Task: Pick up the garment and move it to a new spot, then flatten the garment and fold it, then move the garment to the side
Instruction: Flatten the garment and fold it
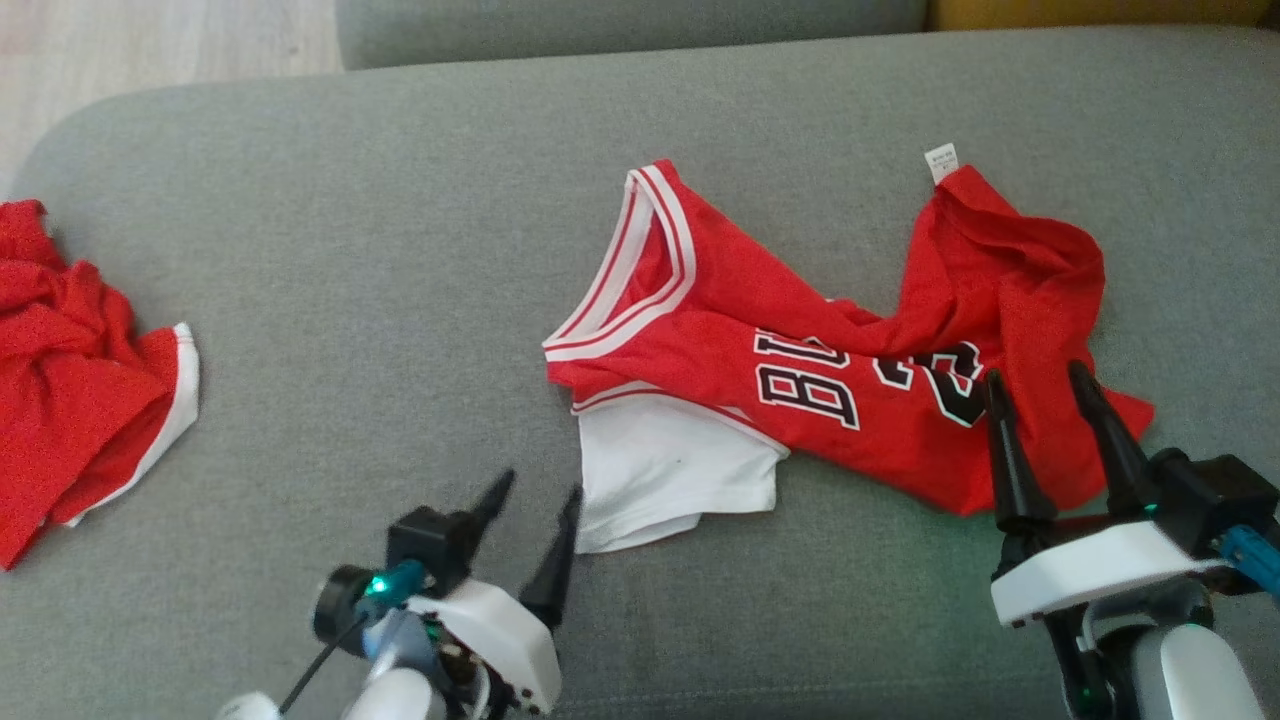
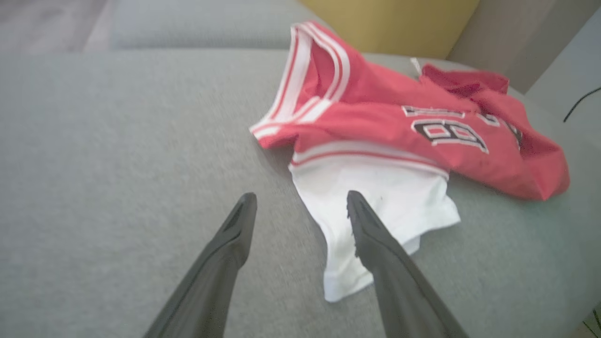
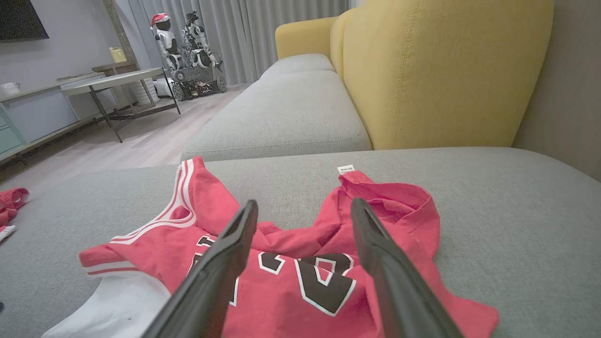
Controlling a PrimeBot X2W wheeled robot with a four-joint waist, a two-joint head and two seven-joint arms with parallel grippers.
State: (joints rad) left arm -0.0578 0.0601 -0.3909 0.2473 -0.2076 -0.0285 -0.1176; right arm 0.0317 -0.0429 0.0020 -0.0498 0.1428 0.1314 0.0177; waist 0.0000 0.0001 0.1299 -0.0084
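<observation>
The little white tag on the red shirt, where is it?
In the head view the white tag pokes out at the far edge of the red jersey, on its crumpled right end, lying on the grey sofa cushion beyond the right gripper.

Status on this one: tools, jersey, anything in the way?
Left tool open, empty, by the white sleeve. Right tool open, empty, over the jersey, numbered end. Jersey crumpled on sofa, unfolded. Other red garment far left, apart.

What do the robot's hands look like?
The left gripper and right gripper each have two long, dark, pointed jaws on a white body. Small green lights glow on both. The left one has a thin black cable; the right one has a blue piece at its side.
</observation>
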